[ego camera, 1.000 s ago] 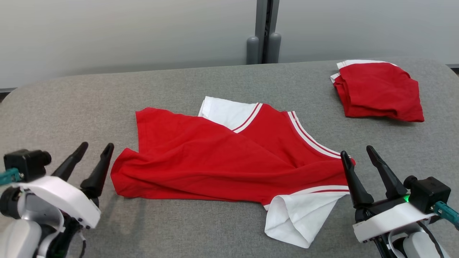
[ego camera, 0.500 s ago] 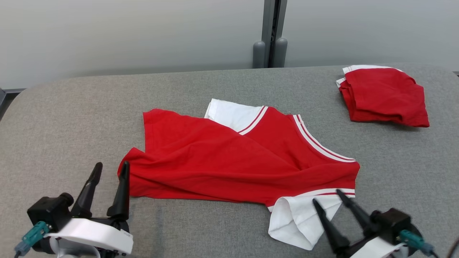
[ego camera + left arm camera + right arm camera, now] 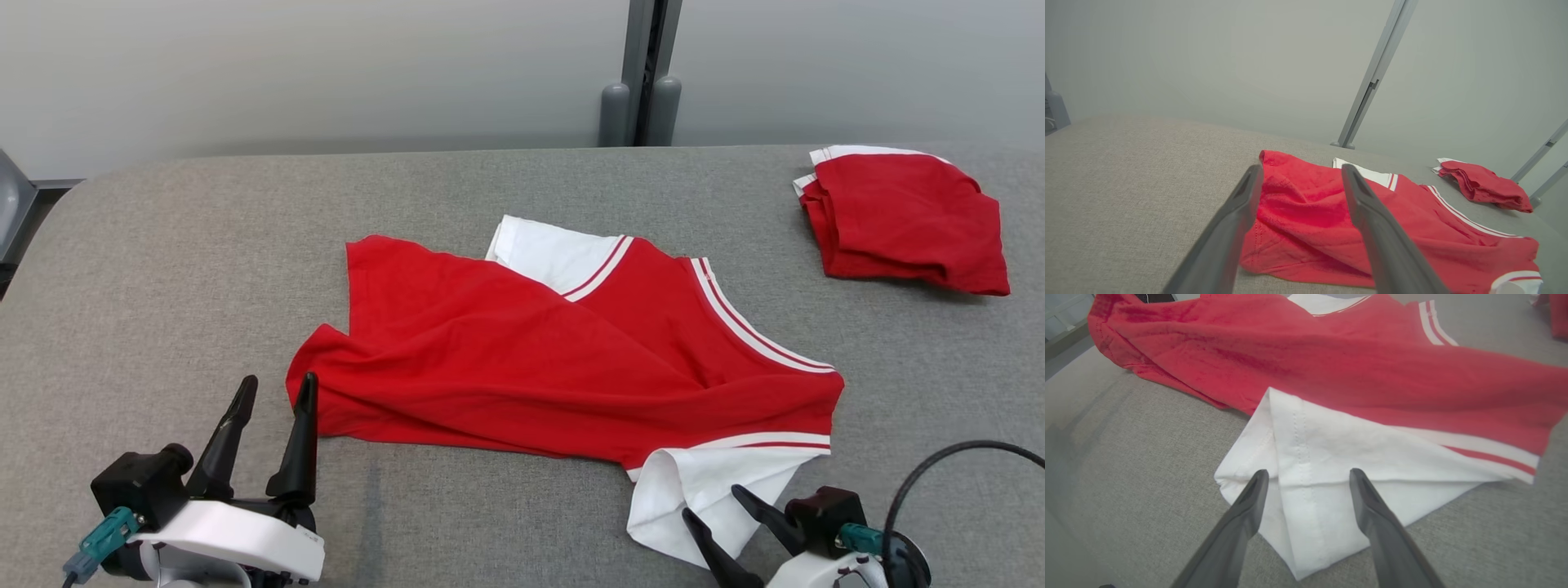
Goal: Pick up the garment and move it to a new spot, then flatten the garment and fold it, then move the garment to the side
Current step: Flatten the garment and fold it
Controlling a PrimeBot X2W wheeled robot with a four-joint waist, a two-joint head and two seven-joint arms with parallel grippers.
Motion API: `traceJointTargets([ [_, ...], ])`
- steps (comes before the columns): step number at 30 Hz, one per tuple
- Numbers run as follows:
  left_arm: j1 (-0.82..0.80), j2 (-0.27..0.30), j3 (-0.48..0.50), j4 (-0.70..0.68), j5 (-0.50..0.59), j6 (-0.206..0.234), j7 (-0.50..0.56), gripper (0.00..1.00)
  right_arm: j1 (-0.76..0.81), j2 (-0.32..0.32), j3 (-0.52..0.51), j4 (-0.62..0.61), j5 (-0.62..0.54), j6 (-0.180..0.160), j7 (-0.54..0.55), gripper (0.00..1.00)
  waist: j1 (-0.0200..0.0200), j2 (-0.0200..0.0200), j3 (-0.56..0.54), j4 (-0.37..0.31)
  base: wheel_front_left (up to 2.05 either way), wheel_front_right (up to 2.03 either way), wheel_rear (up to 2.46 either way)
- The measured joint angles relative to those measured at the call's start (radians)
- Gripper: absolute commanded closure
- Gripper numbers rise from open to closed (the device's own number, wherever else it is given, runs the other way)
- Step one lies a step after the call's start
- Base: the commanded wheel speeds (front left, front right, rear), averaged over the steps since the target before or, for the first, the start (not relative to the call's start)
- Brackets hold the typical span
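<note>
- My left gripper [image 3: 279,380] has its jaws spread wide with nothing between them; the tips hover well above the red corner at the cloth's 8 o'clock, not touching it.
- My right gripper [image 3: 712,501] is likewise spread and empty; its tips hang over the white sleeve [image 3: 1331,457] at the cloth's 5 o'clock.
- The garment [image 3: 531,367], red with white striped trim, lies rumpled and partly doubled over itself mid-table; it is not yet lifted.
- I judge the step in hand to be the first pick-up; I would lower each wrist so one finger slides under the edge, then close both together and raise them evenly; the sleeve is doubled, so a shallow pinch there may catch one layer and leave the shirt hanging twisted.
- The table [image 3: 163,269] is covered in grey woven fabric that looks grippy; I would lift clear rather than drag.
- A folded red pile [image 3: 906,220] sits at 2 o'clock, well apart; the new spot should stay off it.
- Behind is a pale wall [image 3: 326,73] with a grey post [image 3: 649,73] at 12 o'clock; a black cable [image 3: 939,453] loops by my right wrist.
</note>
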Motion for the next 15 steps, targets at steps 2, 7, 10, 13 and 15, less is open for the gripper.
traceJointTargets([
  [2, -0.002, -0.002, -0.001, 0.012, 0.000, -0.004, -0.003, 0.00, -0.007, 0.013, -0.011, 0.020, -0.014, 0.000, 0.012, 0.00, 0.0000, 0.0000, 0.000, 0.004, 0.00, 0.00, 0.00],
  [7, -0.009, -0.008, -0.002, 0.024, 0.000, -0.009, -0.007, 0.00, -0.012, 0.040, -0.012, 0.062, -0.029, 0.000, 0.040, 0.00, 0.0000, 0.0000, -0.004, 0.009, 0.00, 0.00, 0.00],
  [10, -0.010, -0.010, -0.002, 0.028, 0.000, -0.009, -0.007, 0.00, -0.019, 0.047, -0.011, 0.070, -0.032, 0.000, 0.040, 0.00, 0.0000, 0.0000, -0.005, 0.007, 0.00, 0.00, 0.00],
  [13, -0.010, -0.012, 0.000, 0.029, 0.000, -0.009, -0.009, 0.00, -0.027, 0.054, -0.030, 0.077, -0.053, 0.000, 0.030, 0.55, -0.0001, 0.0000, -0.004, 0.001, 0.00, 0.00, 0.00],
  [15, -0.010, -0.013, 0.000, 0.030, -0.001, -0.009, -0.011, 0.00, -0.026, 0.056, -0.034, 0.085, -0.065, 0.000, 0.027, 0.84, 0.0000, 0.0000, -0.003, -0.006, 0.00, 0.00, 0.00],
])
